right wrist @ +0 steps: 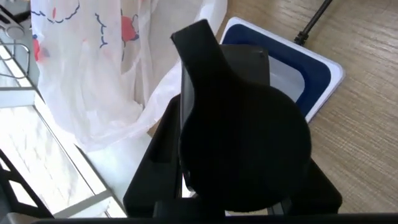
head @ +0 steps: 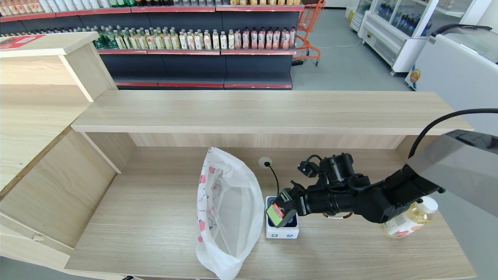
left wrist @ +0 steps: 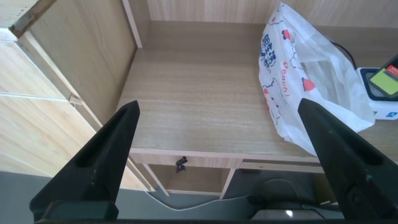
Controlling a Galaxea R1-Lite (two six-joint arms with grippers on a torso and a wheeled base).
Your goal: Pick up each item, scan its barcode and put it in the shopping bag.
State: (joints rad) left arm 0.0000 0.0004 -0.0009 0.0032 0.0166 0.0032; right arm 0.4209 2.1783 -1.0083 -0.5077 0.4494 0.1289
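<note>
Around: white shopping bag [head: 227, 217] with red print, standing mouth-open on wooden tabletop [head: 350, 252], just left of white-and-blue scanner [head: 282, 229]. Black cable [head: 274, 177] from scanner back to round grommet in tabletop. Bottle of yellow oil [head: 410, 221] on the right side, partly hidden behind right arm. Raised counter ledge [head: 272, 111] across the back; store shelves of drink bottles [head: 194, 39] beyond.

Right arm stretched in low from the right, wrist slanting down, right gripper [head: 281, 212] directly over scanner. Fingers clamped on small green-and-red pack [head: 275, 215], pack tilted, face angled up and toward the bag, held just above scanner top, close to bag's right wall. From left wrist view, same pack [left wrist: 384, 81] over scanner [left wrist: 387, 112], beside bag [left wrist: 298, 74]. In right wrist view, big dark shape close to lens, probably finger or pack's back, hard to tell; scanner [right wrist: 311, 74] and bag [right wrist: 93, 74] underneath.

Left gripper [left wrist: 219, 106] off the near-left edge of tabletop, well apart from bag, fingers [left wrist: 118, 143] spread wide, nothing between them.
</note>
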